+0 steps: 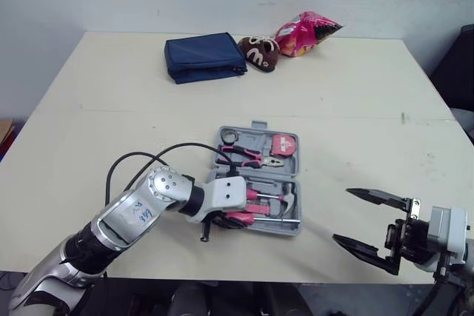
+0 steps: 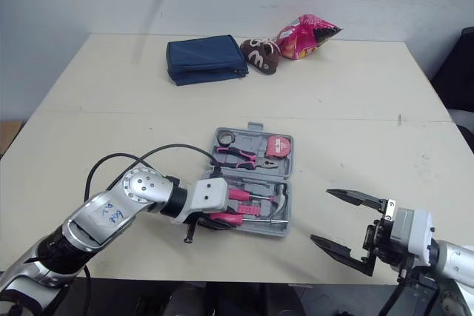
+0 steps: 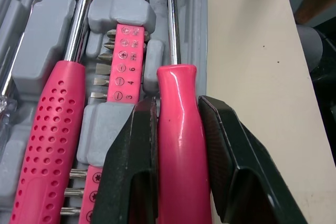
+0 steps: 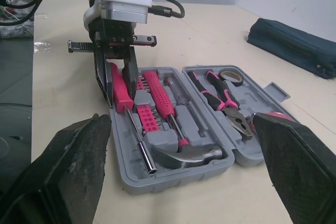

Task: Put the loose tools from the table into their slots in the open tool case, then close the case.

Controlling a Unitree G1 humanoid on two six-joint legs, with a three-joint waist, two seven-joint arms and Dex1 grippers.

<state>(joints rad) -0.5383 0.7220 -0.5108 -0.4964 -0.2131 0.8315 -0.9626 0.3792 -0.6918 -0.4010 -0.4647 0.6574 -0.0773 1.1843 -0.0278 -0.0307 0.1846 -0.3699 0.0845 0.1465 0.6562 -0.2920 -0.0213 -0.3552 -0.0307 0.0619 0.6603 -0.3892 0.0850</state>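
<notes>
My left claw (image 2: 206,221) clamps the pink screwdriver (image 2: 235,219) at the near edge of the open tool case (image 2: 255,128). My right claw (image 2: 321,216) hangs spread above the bare surface (image 2: 355,109), well apart.

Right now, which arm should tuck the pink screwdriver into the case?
Left. The left gripper is shut on the pink screwdriver at the tool case's near edge. The right gripper hangs open beside it, holding nothing.

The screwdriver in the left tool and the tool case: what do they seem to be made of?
The screwdriver has a handle that looks like hard plastic: glossy pink, with sharp light streaks along it. Its shaft looks like plated steel, bright and mirror-like. The tool case is probably moulded plastic: matte grey, with shaped slots and rounded edges.
</notes>
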